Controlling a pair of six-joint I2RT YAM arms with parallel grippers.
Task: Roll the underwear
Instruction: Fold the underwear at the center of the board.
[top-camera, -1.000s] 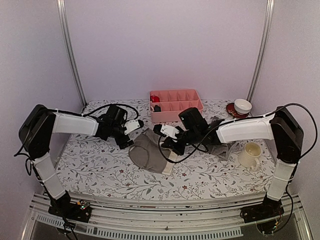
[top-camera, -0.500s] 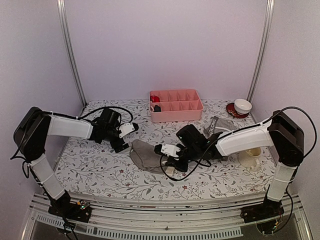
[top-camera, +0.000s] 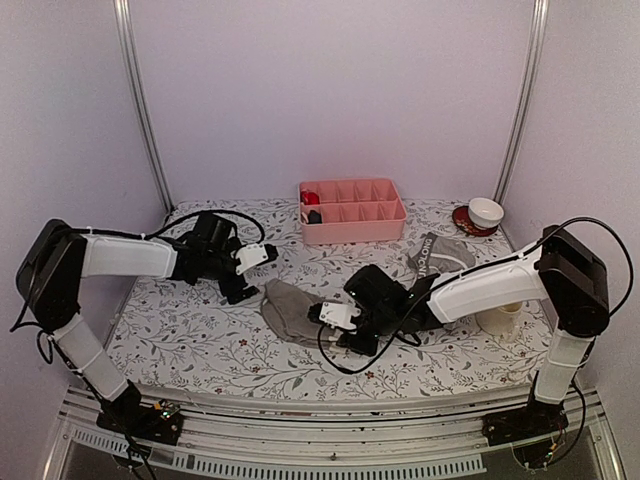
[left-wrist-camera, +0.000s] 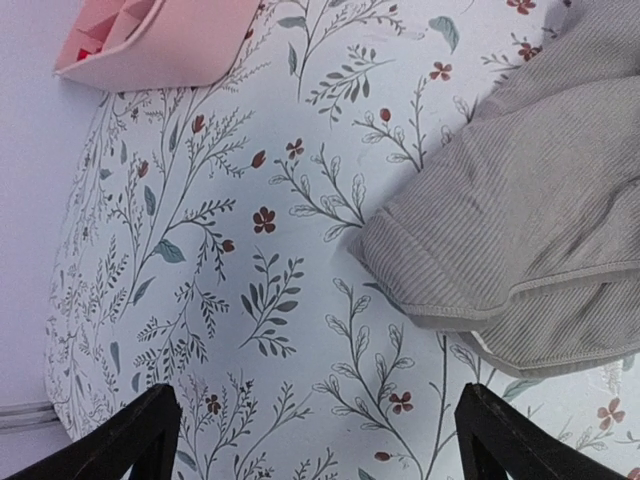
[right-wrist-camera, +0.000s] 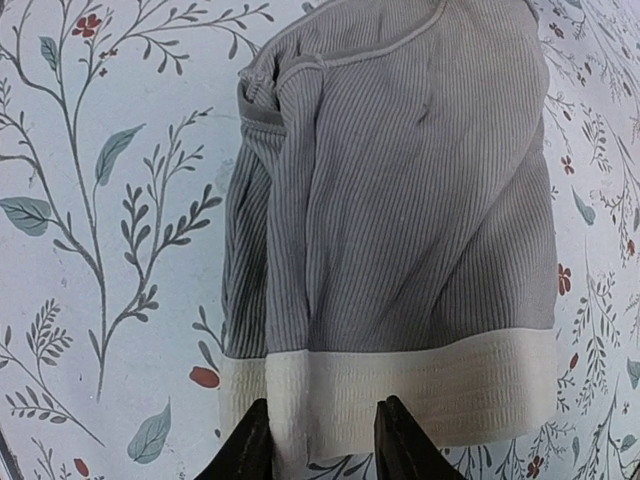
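The plain grey briefs (top-camera: 290, 310) lie folded on the flowered table, their pale waistband (right-wrist-camera: 420, 395) toward my right gripper. My right gripper (top-camera: 340, 335) (right-wrist-camera: 320, 440) sits low at the waistband's left end, jaws partly open, tips astride the folded band, which lies flat. My left gripper (top-camera: 240, 285) (left-wrist-camera: 315, 440) hangs wide open over bare cloth-covered table, just left of the briefs' edge (left-wrist-camera: 530, 230), holding nothing. The grey boxer-briefs with the dark lettered waistband (top-camera: 435, 255) lie crumpled behind the right arm.
A pink divided tray (top-camera: 350, 210) (left-wrist-camera: 170, 40) stands at the back centre. A white bowl on a red saucer (top-camera: 483, 213) sits at the back right. A cream mug (top-camera: 500, 318) stands partly hidden behind the right forearm.
My right gripper pulled the briefs' waistband toward the near edge, folding them over, and its jaws have parted from shut. The left gripper drew back slightly to the left.
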